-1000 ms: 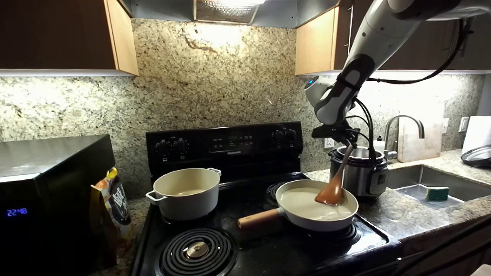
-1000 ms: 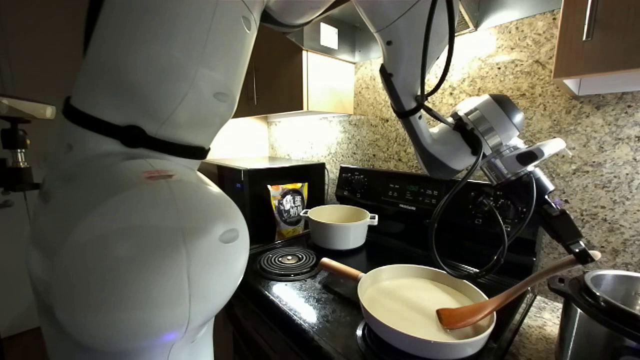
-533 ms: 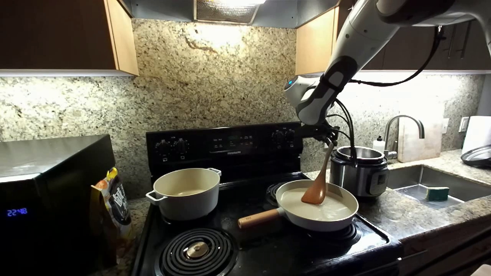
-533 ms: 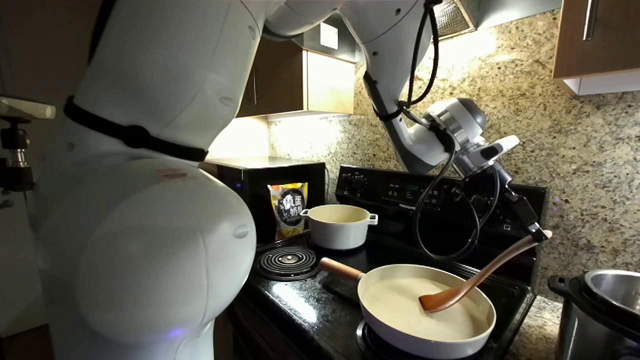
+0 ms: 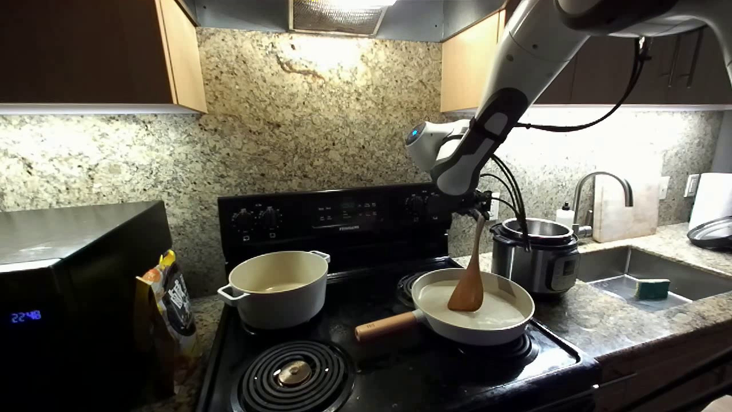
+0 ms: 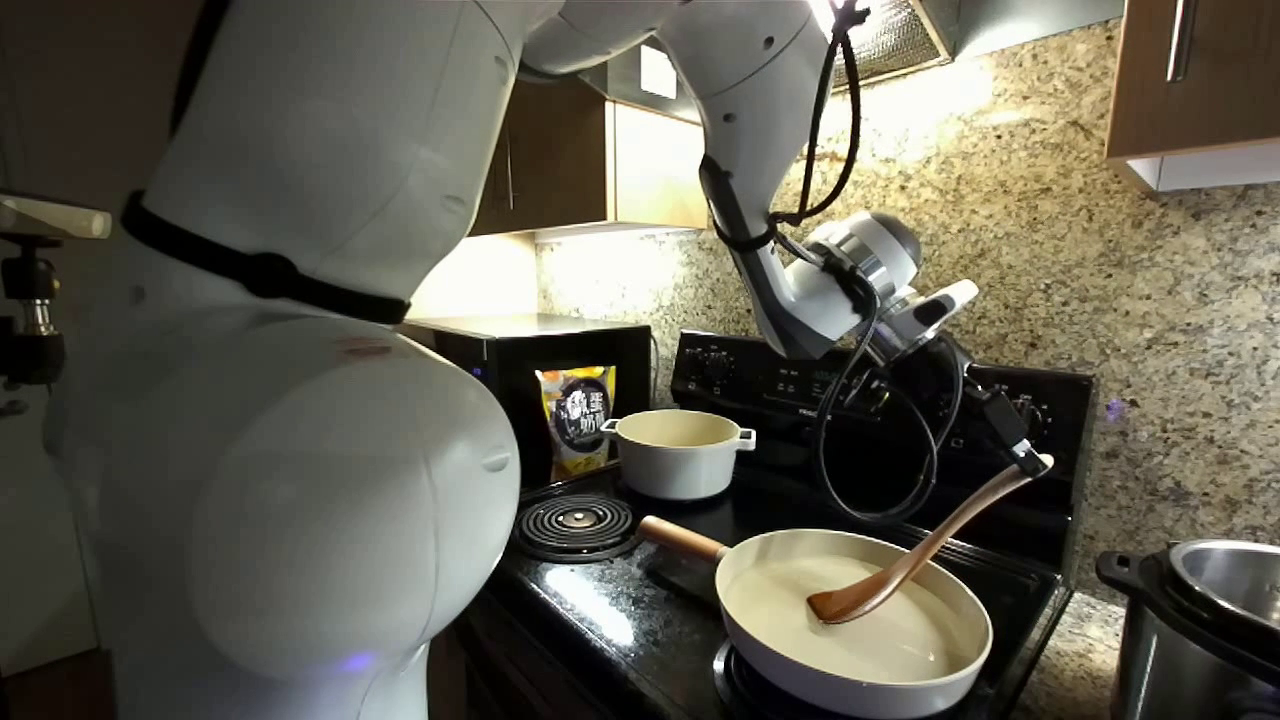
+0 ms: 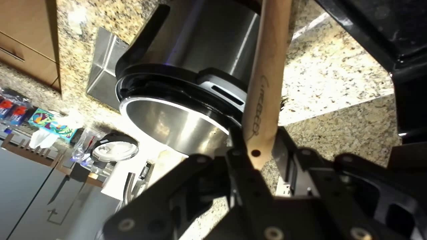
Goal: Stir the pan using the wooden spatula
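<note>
The cream-white pan (image 5: 486,335) sits on a right-hand burner, its wooden handle pointing left; it also shows in an exterior view (image 6: 800,678). A thin pale liquid seems to cover its floor. My gripper (image 5: 479,215), also in an exterior view (image 6: 1030,458), is shut on the handle end of the wooden spatula (image 5: 469,290). In the wrist view the handle (image 7: 267,83) lies between the fingers (image 7: 259,134). The spatula (image 6: 862,598) slants down into the pan, its blade low in the left-middle part. Whether the blade touches the floor I cannot tell.
A shiny steel pot (image 5: 534,266) stands on the counter right of the stove, also in the wrist view (image 7: 180,125). A cream two-handled pot (image 5: 283,313) stands at the back left. The stove's back panel (image 5: 343,212) rises behind the pan. A sink (image 5: 606,264) is further right.
My gripper and the spatula have swept left in both exterior views. The blade has gone from the pan's right part to its left-middle, and the spatula stands more upright. The pan has not moved.
</note>
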Robot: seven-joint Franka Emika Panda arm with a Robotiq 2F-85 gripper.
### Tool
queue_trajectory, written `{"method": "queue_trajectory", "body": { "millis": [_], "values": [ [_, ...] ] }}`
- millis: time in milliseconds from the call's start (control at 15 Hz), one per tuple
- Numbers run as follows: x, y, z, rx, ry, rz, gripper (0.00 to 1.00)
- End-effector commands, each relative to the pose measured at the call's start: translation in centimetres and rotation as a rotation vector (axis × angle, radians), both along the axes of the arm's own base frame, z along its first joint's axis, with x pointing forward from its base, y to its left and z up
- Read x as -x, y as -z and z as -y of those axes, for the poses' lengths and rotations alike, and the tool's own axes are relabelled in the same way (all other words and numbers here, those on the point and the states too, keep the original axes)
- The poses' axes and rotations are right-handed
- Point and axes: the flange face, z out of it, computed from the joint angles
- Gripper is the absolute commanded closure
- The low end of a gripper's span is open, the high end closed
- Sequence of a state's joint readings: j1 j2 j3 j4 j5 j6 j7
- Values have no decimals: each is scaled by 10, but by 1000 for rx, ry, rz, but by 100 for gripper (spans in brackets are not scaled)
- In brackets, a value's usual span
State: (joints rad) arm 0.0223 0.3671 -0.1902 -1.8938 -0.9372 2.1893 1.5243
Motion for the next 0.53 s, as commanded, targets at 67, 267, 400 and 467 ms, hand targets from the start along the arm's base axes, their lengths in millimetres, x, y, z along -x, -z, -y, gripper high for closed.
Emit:
{"method": "queue_trajectory", "body": {
  "millis": [67, 267, 400, 467],
  "values": [
    [29, 17, 3, 0, -15, -32, 93],
    [43, 32, 12, -39, -1, -52, 93],
    [51, 42, 22, -66, 13, -58, 93],
    [56, 47, 29, -81, 22, -57, 93]
  ]
}}
